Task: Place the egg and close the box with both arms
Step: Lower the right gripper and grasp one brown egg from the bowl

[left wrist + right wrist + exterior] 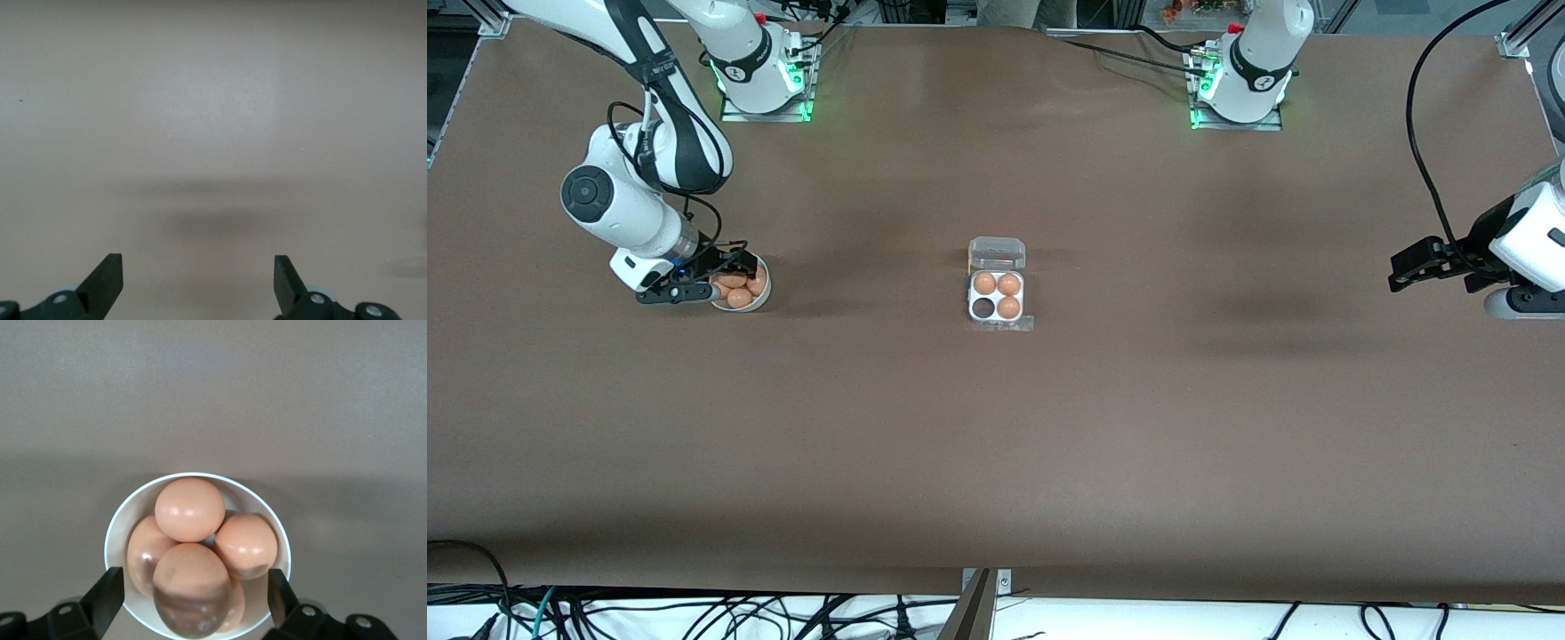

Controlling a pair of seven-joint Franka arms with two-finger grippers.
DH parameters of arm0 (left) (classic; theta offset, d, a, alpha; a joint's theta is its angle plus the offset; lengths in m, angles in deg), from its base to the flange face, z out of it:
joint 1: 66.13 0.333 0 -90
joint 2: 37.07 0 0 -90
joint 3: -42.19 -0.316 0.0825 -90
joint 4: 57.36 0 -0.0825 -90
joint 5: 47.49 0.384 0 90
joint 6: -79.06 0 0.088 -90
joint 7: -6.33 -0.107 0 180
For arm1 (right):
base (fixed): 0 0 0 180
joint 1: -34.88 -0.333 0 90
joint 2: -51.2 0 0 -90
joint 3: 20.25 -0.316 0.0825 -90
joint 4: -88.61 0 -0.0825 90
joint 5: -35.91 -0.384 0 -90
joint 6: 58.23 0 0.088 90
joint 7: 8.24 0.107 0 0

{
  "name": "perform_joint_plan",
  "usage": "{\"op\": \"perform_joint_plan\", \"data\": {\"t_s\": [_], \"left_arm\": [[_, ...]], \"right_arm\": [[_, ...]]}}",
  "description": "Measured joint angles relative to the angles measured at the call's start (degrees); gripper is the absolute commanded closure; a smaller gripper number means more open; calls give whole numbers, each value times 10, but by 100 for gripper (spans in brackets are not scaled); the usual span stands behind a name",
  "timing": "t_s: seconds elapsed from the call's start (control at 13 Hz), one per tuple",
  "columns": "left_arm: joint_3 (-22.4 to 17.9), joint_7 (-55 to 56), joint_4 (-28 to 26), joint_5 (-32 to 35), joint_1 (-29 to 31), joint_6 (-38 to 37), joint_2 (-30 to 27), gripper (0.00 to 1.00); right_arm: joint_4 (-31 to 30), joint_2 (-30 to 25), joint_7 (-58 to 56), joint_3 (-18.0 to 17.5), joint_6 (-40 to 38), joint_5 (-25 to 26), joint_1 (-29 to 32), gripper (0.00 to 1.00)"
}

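While the left gripper [1400, 271] waits with fingers spread over bare table, the right gripper [725, 276] sits low over the bowl [762, 298].

The box [996, 298] lies mid-table, its long axis running nearer-to-farther: the white tray holds three eggs and one empty cell (the nearer one toward the right arm's end), and the clear lid [997, 253] lies open on the farther end. In the right wrist view, parted fingers [107, 593] flank the egg [192, 587] atop the pile, not visibly clamping it.

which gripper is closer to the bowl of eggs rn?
Right. The right gripper sits at the bowl, open fingers straddling an egg in it. The left gripper waits, open, over bare table at the left arm's end.
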State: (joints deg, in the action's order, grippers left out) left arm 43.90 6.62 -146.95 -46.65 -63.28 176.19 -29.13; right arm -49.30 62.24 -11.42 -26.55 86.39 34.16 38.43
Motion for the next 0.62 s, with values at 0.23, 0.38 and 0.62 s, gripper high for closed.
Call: {"op": "perform_joint_plan", "data": {"t_s": [0.23,0.38,0.62], "left_arm": [[0,0,0,0,0,0,4,0],[0,0,0,0,0,0,7,0],[0,0,0,0,0,0,8,0]], "right_arm": [[0,-2,0,0,0,0,0,76],[0,-2,0,0,0,0,0,90],[0,-2,0,0,0,0,0,100]]}}
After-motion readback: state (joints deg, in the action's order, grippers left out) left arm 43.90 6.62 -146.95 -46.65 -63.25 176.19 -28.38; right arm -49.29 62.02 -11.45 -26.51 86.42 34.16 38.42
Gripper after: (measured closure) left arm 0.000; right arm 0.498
